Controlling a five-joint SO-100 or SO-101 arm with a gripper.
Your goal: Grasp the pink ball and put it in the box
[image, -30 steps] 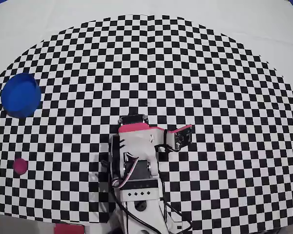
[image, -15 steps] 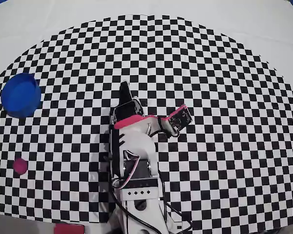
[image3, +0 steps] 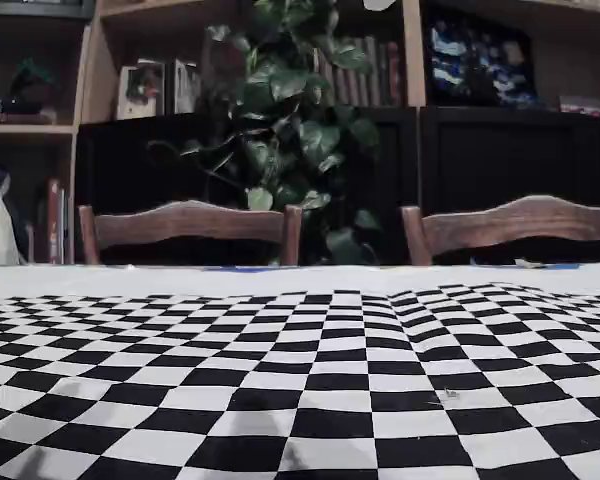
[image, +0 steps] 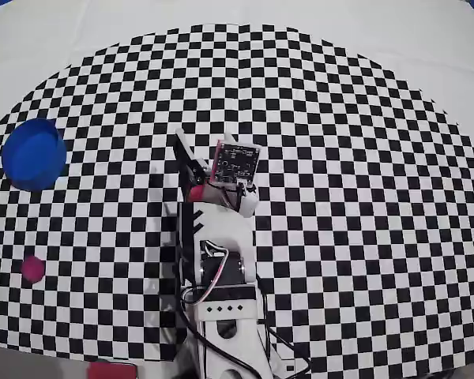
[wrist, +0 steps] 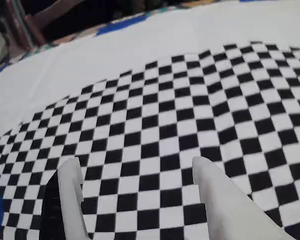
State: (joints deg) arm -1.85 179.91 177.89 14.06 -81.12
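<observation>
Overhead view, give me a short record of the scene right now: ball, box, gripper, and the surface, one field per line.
pink ball: on the checkered mat near the left edge, untouched
box: blue round container, upper left, upright, nothing seen inside
ball vs box: apart, ball nearer the bottom of the picture
gripper: open and empty, over bare checkers, far from the ball
surface: checkered mat on a white cloth

Checkered mat (image: 363,158), 2 chairs (image3: 190,225), plant (image3: 300,130)
</observation>
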